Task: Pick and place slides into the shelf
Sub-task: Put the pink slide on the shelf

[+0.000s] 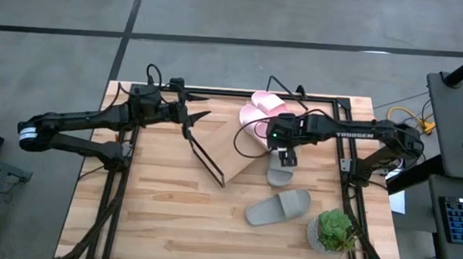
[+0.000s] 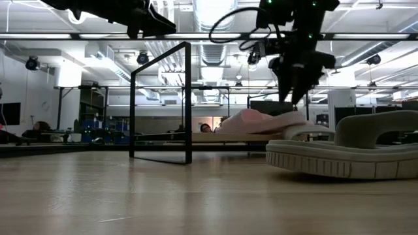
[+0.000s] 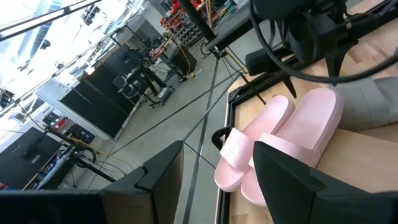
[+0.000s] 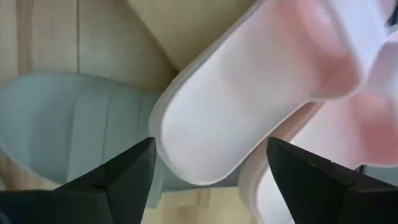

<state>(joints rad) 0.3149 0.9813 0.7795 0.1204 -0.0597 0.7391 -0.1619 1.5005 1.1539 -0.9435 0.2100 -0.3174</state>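
Two pale pink slides point(image 1: 261, 113) lie side by side on the far right part of the slanted light-wood shelf point(image 1: 228, 152); they also show in the left wrist view point(image 3: 292, 134). One grey slide point(image 1: 280, 172) lies next to their heels at the shelf's right edge. The other grey slide point(image 1: 279, 208) lies on the tabletop nearer the front. My right gripper point(image 1: 285, 156) hangs open, pointing down over the pink heel point(image 4: 217, 118) and the grey slide point(image 4: 74, 124), touching nothing. My left gripper point(image 1: 190, 117) waits open above the shelf's far left corner.
A potted green plant point(image 1: 332, 230) stands at the table's near right corner. The shelf's black wire frame point(image 2: 161, 98) rises to the left of the slides. Bare butcher-block tabletop point(image 1: 168, 215) stretches across the near left.
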